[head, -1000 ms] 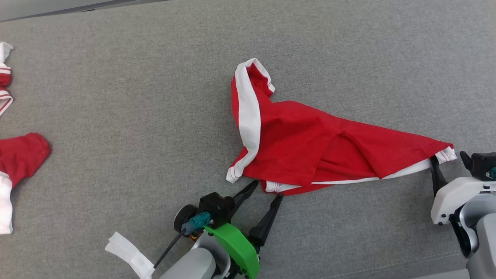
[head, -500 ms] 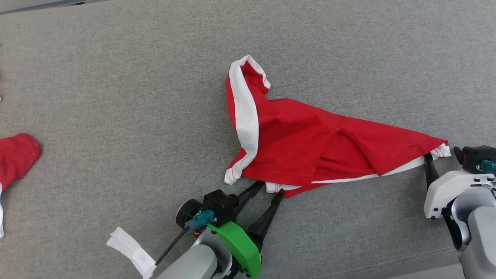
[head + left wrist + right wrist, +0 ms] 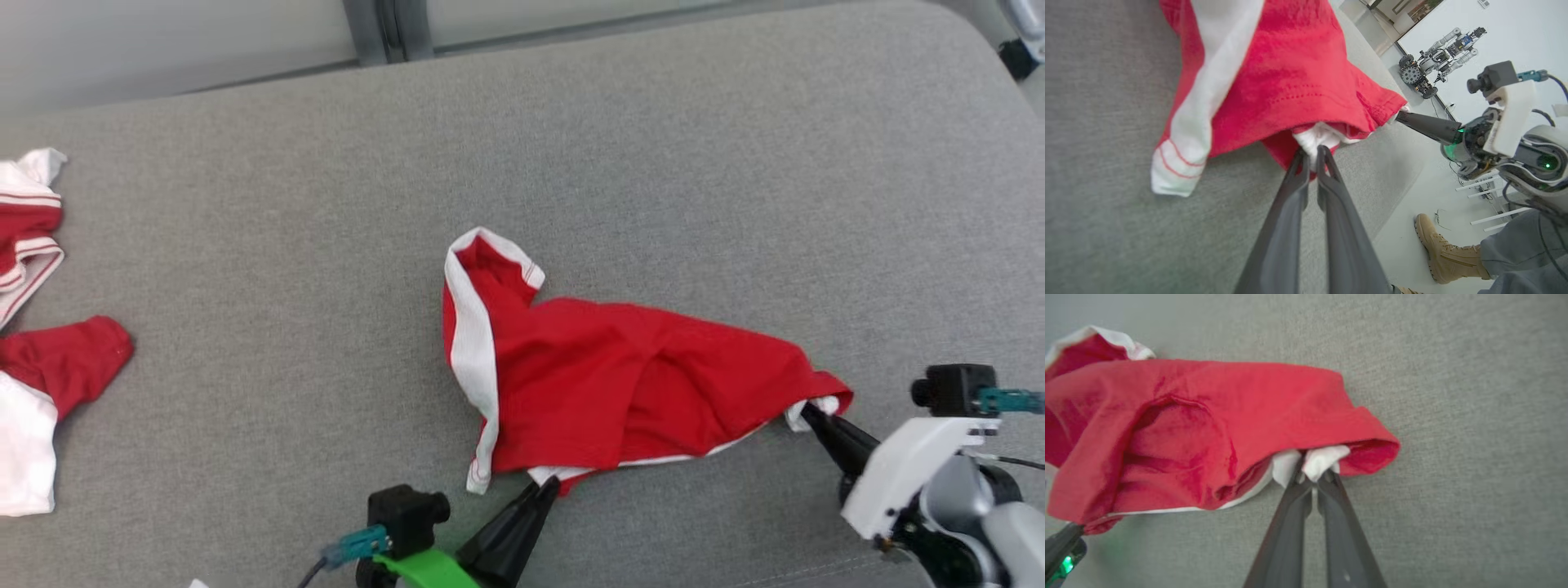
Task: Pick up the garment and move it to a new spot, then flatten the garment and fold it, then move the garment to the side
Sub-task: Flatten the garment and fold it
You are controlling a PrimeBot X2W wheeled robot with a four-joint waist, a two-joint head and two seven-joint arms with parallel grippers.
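Note:
The red garment (image 3: 604, 392) with white trim lies on the grey cushion (image 3: 571, 163), held by both grippers. My left gripper (image 3: 545, 485) is shut on its white hem at the lower middle; the left wrist view shows the two fingers pinching that hem (image 3: 1312, 153) under the red cloth (image 3: 1290, 81). At the garment's right corner my right gripper (image 3: 808, 408) is also shut on white trim, and the right wrist view shows the fingertips (image 3: 1310, 475) clamped beneath the red fold (image 3: 1208, 416). A white-banded flap stands up at the garment's far left end.
Other red and white clothes (image 3: 41, 359) lie at the cushion's left edge. The cushion's front seam runs near my arms. In the left wrist view a person's tan boot (image 3: 1447, 249) stands on the floor beyond the cushion, and another robot (image 3: 1433, 61) is far off.
My left gripper has shut on the hem. Both grippers now hold the garment, and its right corner has come inward so the cloth bunches. The head camera has shifted, showing the cushion's far edge.

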